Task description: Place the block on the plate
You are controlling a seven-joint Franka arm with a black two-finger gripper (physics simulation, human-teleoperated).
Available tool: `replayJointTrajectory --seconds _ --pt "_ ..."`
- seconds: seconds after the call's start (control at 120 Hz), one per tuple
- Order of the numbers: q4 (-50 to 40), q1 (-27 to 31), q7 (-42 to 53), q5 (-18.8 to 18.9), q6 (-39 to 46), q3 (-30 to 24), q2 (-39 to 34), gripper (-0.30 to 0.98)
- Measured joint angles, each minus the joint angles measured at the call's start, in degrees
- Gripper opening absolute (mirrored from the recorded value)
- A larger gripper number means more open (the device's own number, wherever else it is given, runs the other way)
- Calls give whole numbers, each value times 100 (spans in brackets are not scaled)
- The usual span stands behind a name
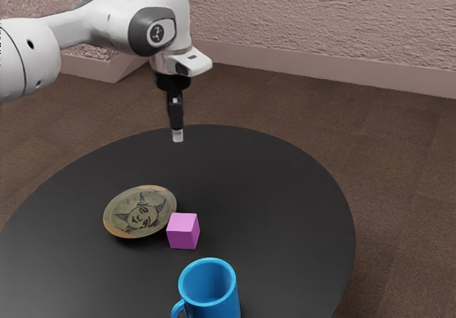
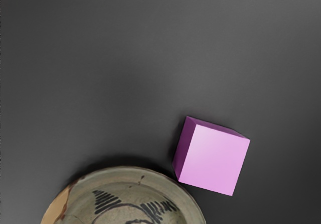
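None of the placing done yet, by the look of things: pink block [image 1: 183,231] on the round black table [image 1: 285,190], just beside the patterned ceramic plate [image 1: 140,211], not on it. Left to do, as judged: reach down, grip, lift, move across, lower and let go. Black gripper [image 1: 177,137] raised above the table, well apart from the block, with nothing in hold; spread or closed, cannot tell. Added by the exterior view: gripper height, and a blue mug [image 1: 219,304] near the block. Added by the wrist view: block face seen from above, one corner at the plate's rim, actual contact uncertain.
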Motion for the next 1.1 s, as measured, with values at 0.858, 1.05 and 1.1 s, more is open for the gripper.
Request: replayJointTrajectory --seconds 0.858,1.05,1.1 --pt "-1616 -536 207 -139 1991 -49 304 69" --pt "-1857 -679 299 -163 2360 -49 371 69" --pt "-2097 -639 350 -177 2508 -45 332 69"
